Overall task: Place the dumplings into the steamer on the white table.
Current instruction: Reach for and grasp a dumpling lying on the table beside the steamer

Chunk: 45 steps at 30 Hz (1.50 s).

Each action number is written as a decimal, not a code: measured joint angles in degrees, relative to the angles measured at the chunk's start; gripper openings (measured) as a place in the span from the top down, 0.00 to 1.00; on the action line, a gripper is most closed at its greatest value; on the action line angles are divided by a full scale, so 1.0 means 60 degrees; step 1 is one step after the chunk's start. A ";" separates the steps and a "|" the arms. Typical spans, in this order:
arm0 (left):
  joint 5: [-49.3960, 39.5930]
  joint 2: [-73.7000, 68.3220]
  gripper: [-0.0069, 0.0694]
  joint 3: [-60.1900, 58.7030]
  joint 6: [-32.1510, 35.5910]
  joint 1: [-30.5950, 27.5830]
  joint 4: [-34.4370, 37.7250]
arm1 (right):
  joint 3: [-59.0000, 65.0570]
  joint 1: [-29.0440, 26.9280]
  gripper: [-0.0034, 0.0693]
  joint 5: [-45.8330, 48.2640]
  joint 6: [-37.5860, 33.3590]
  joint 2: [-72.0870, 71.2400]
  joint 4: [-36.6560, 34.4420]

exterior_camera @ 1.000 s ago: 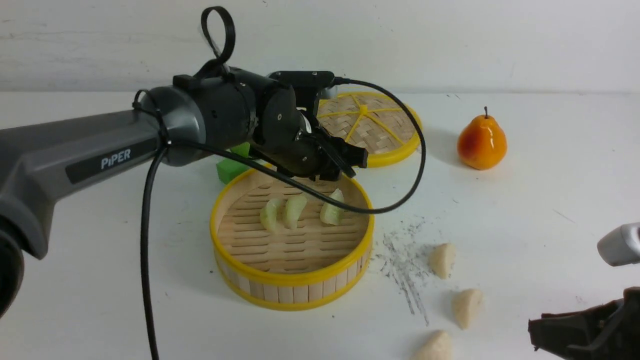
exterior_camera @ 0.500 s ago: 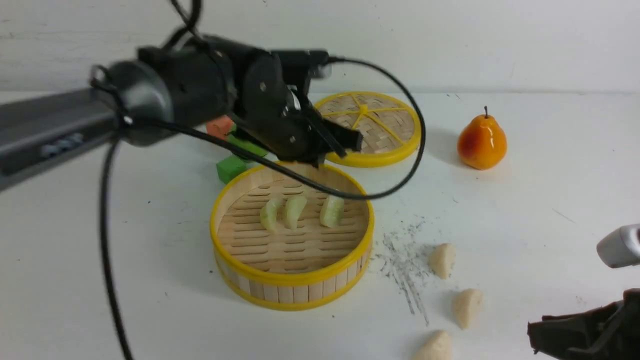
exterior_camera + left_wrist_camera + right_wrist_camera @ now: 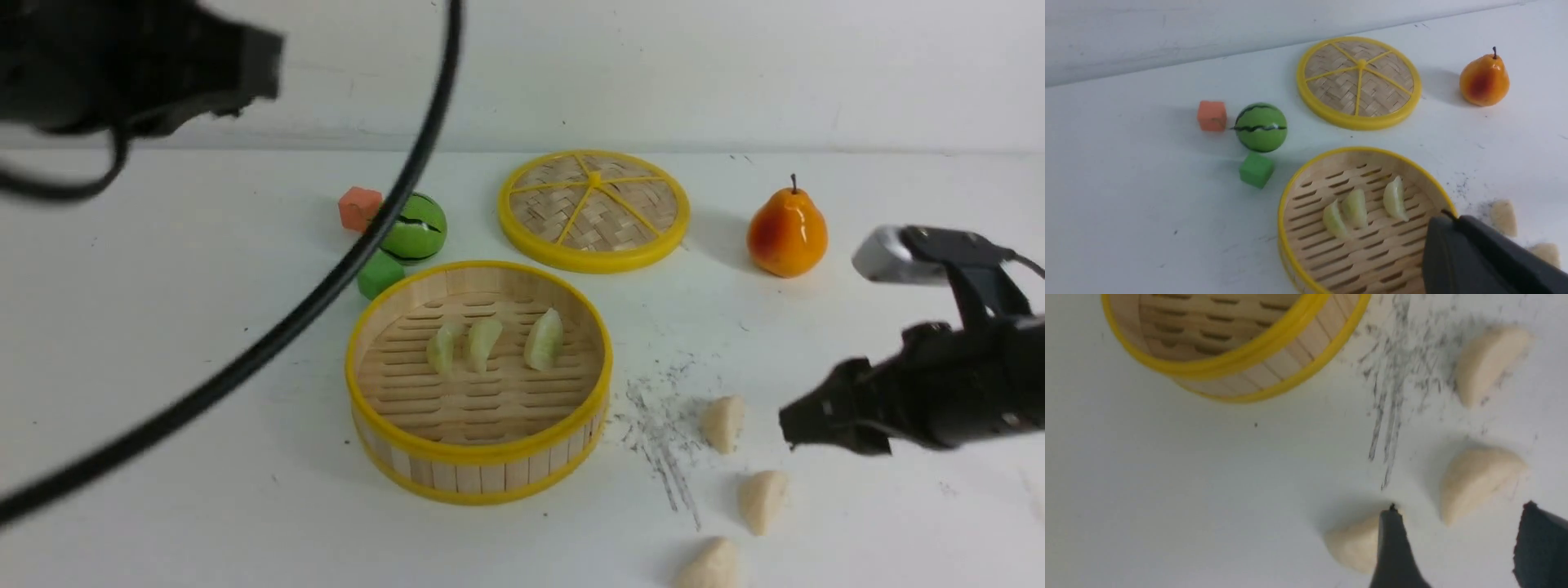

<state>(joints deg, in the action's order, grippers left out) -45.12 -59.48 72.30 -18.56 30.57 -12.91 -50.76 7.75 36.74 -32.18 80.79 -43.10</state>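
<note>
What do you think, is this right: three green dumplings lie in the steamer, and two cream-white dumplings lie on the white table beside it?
Not quite: the count on the table is wrong. The front view shows three cream-white dumplings on the white table beside the steamer, not two. The three green dumplings do lie in the steamer.

There are three green dumplings and three white dumplings. There is one steamer, one woven lid, one pear, one toy watermelon, one orange cube and one green cube.
</note>
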 joint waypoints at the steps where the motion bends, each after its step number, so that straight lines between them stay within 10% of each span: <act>1: 0.0000 0.0312 0.93 -0.0451 -0.0130 0.0000 -0.0171 | -0.0216 0.0067 0.41 -0.0011 0.0118 0.0350 0.0123; 15: -0.0100 0.6902 0.93 -0.6682 -0.3266 0.0000 -0.3438 | -0.2985 0.1520 0.43 -0.0722 0.5949 0.4085 0.5372; 45: 0.0636 0.7801 0.92 -0.8075 -0.3370 0.0000 -0.3622 | -0.3059 0.1868 0.97 -0.0848 0.6241 0.3446 0.6058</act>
<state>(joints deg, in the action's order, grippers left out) -41.30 -12.67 23.85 -38.78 30.57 -34.64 -69.11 18.96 31.66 5.26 101.46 -6.75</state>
